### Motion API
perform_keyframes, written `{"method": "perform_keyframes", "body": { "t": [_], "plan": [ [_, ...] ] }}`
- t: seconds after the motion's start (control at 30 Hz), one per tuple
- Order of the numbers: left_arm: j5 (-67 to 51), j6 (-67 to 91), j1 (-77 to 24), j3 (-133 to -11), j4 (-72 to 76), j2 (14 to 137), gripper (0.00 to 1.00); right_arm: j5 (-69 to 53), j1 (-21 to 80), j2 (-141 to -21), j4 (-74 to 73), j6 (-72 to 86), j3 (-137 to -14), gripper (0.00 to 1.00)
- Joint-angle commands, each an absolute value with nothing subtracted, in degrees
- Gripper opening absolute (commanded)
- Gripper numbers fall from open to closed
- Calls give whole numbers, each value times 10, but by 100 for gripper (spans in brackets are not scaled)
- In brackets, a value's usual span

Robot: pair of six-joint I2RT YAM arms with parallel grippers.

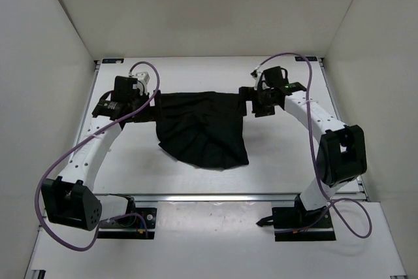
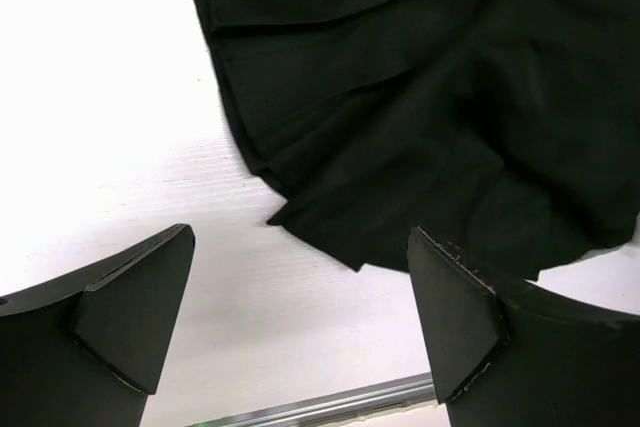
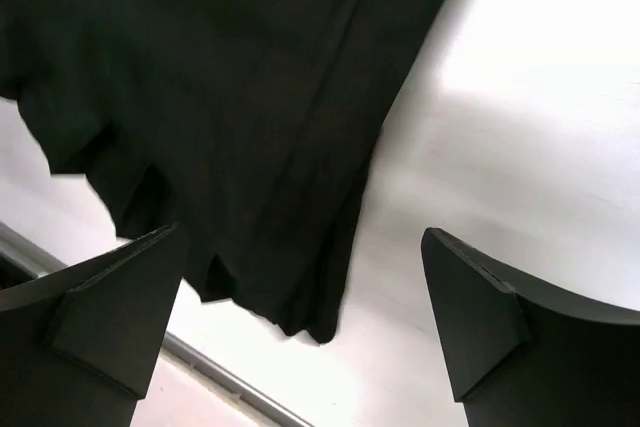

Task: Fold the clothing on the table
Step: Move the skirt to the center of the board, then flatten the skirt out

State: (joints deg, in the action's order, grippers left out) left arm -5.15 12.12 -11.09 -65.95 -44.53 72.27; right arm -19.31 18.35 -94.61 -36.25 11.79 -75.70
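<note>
one clothing | one table | left claw, right claw: both spread, empty

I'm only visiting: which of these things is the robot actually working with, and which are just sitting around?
Part of the job:
- black clothing
- white table it lies on
- left gripper and right gripper, both open, one at each end of the clothing

Just there:
- purple cables
- metal rail
- white walls
</note>
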Motion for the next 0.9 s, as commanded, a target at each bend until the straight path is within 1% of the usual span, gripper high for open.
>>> {"method": "perform_keyframes", "body": {
  "t": [0.0, 0.1, 0.2, 0.3, 0.47, 0.57, 0.73, 0.87],
  "plan": [
    [-55, 137, -114, -666, -424, 711, 99, -236, 128, -882, -274, 123, -757, 99],
    [-61, 143, -128, -661, -397, 717, 99, -247, 99, -885, -276, 109, -751, 99],
    [-73, 162, -137, -647, -370, 731, 99, -246, 93, -903, -281, 85, -736, 99],
    [-82, 174, -148, -643, -353, 751, 99, -257, 107, -917, -269, 90, -707, 99],
    [-94, 178, -161, -652, -345, 788, 98, -287, 127, -955, -201, 103, -678, 99],
    [-97, 178, -168, -657, -346, 801, 99, -287, 127, -999, -185, 98, -703, 99],
    [-95, 172, -168, -673, -371, 802, 99, -289, 115, -1084, -155, 91, -761, 96],
    [-85, 156, -162, -687, -398, 796, 99, -315, 98, -1126, -134, 107, -804, 91]
  ]
}}
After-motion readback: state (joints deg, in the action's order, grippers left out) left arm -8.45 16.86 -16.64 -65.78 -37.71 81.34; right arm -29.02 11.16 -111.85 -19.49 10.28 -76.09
